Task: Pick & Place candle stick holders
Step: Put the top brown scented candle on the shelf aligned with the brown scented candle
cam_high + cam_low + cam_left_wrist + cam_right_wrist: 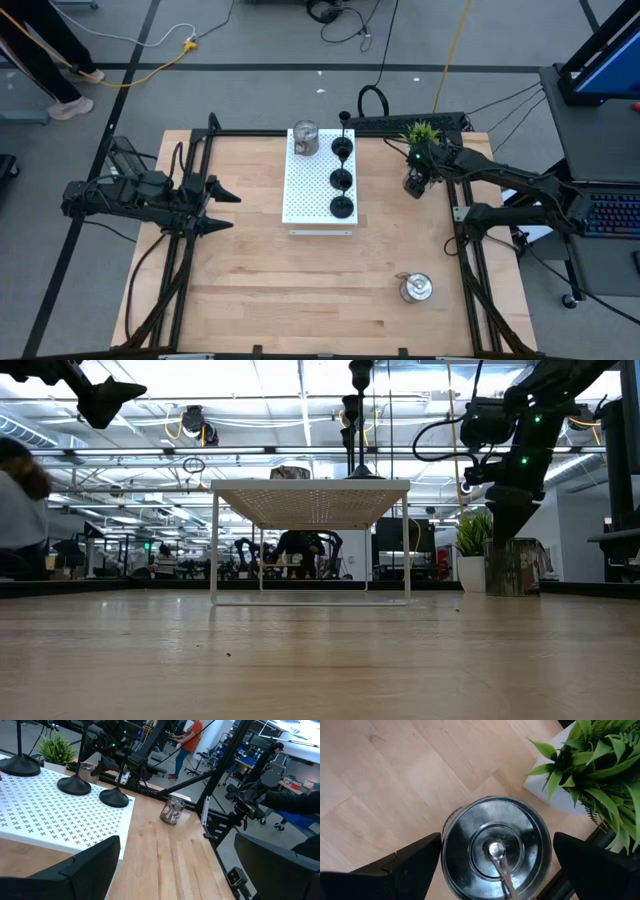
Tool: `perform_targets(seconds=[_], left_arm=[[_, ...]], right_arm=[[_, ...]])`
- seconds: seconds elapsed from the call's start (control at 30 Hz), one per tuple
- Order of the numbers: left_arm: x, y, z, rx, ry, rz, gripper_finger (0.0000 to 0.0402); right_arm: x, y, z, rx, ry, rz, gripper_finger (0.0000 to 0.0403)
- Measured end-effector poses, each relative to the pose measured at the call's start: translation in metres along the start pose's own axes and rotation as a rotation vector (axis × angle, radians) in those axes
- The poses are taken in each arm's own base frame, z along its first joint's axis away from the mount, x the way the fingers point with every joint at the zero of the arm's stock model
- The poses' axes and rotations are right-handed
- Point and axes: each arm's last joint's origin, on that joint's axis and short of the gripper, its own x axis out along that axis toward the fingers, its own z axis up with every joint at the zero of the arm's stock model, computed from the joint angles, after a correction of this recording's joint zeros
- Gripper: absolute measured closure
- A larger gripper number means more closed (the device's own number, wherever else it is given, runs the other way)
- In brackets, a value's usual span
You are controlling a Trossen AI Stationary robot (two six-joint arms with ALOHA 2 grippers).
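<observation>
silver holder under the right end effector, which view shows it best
The right wrist view: the silver holder fills the picture, seen from straight above between the open fingers, beside the plant. The high view hides it under the right end effector. The low view shows only its side; the left wrist view, a distant glimpse.

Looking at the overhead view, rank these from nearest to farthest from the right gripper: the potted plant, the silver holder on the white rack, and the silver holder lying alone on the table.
1. Green potted plant: right beside the right gripper, at the table's far edge.
2. Silver candle holder on the white rack: across toward the table's middle.
3. Lone silver candle holder: on the bare wood near the front edge.
</observation>
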Motion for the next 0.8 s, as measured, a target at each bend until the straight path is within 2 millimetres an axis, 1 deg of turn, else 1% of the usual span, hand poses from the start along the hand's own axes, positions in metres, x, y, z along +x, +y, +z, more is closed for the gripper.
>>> perform_targets(seconds=[0.2,0.43,0.63,0.8], left_arm=[[0.0,0.0,0.0,-0.001,0.0,0.0,0.0002],[0.0,0.0,0.0,-0.05,0.0,0.0,0.0002],[0.0,-0.0002,0.0005,-0.057,-0.005,-0.002,0.0002],[0.0,-0.0005,0.0011,-0.069,-0.011,-0.005,0.0002]], right_arm=[[-0.0001,0.0001,0.0,0.0,0.0,-0.001,0.0027],[-0.0001,-0.0001,-0.0001,0.011,0.0,-0.004,0.0027],[0.0007,-0.004,-0.0003,0.03,0.006,-0.014,0.0027],[0.0009,-0.0067,-0.0006,0.05,0.009,-0.065,0.0027]])
